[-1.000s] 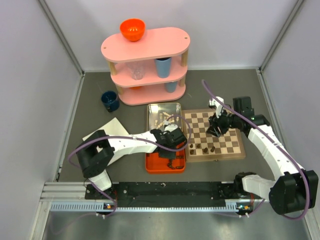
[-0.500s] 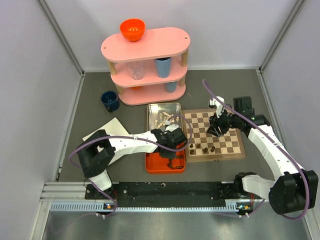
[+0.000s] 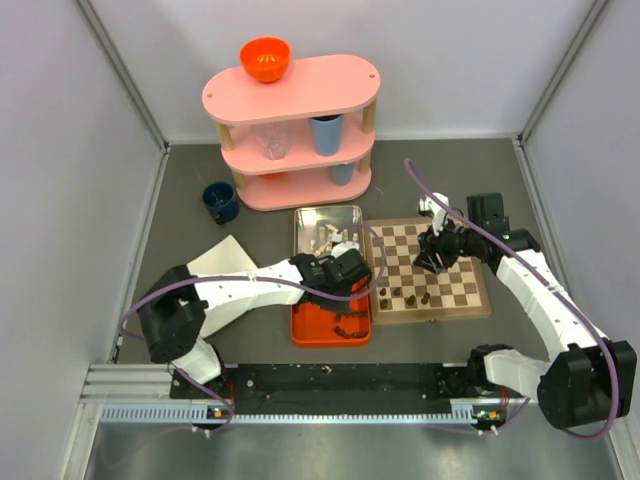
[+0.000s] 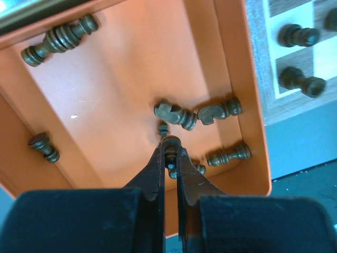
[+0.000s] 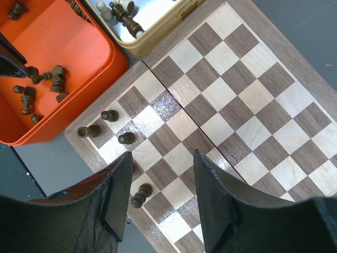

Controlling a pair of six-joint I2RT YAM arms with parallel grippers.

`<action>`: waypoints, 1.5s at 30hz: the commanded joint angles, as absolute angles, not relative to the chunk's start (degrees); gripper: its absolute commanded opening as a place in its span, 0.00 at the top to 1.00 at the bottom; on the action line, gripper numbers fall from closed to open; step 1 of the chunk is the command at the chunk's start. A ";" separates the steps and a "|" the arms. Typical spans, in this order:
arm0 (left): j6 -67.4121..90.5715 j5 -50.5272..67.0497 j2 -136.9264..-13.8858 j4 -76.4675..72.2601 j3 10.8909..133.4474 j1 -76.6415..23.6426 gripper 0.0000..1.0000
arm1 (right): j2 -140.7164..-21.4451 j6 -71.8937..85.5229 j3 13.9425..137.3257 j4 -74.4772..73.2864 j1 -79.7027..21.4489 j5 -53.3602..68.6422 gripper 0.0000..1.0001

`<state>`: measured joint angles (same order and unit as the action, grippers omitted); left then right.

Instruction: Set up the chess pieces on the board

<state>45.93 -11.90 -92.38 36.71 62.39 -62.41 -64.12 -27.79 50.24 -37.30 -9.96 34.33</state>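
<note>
Grey table [image 3: 450,180] carries pink shelf [image 3: 290,100], blue mug [image 3: 219,201], white sheet [image 3: 225,255], tin [image 3: 300,230], orange tray [image 3: 300,335], board [image 3: 465,290]

Board [image 5: 237,116] brown-and-cream checkered, light wood border; tray [image 4: 121,79] orange; chess pieces [image 4: 171,113] dark brown; shelf [image 3: 290,90] pink.

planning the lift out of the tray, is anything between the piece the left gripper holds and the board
Yes: the orange tray's wall rises between the dark piece in the left gripper and the board. Loose dark pieces also lie on the tray floor on that side. Lifting it over should probably clear both.
</note>
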 commanded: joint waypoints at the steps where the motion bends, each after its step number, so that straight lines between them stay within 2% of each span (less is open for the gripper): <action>1: 41.84 -12.92 -88.16 38.93 65.48 -62.75 1.00 | -62.67 -27.33 50.19 -34.98 -9.14 35.24 0.50; 10: 34.64 -10.90 -86.92 39.46 69.95 -62.75 1.00 | -62.40 -26.89 50.27 -35.07 -8.44 35.95 0.50; 17: 27.43 -5.11 -89.03 34.64 76.28 -62.67 1.00 | -62.14 -24.70 50.98 -34.11 -5.02 35.69 0.50; 26: 17.76 5.44 -102.20 30.76 89.72 -61.97 1.00 | -59.86 -19.87 50.71 -31.82 5.09 35.33 0.49; 31: 16.00 12.03 -109.68 31.20 97.19 -60.73 1.00 | -59.68 -18.28 50.62 -31.03 7.47 34.19 0.48; 45: 16.61 15.47 -119.00 30.76 101.86 -59.68 1.00 | -60.03 -16.52 50.36 -30.06 9.40 31.82 0.46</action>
<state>17.41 14.15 -117.36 32.69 98.70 -60.03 -60.93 -17.30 50.24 -32.40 8.56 32.03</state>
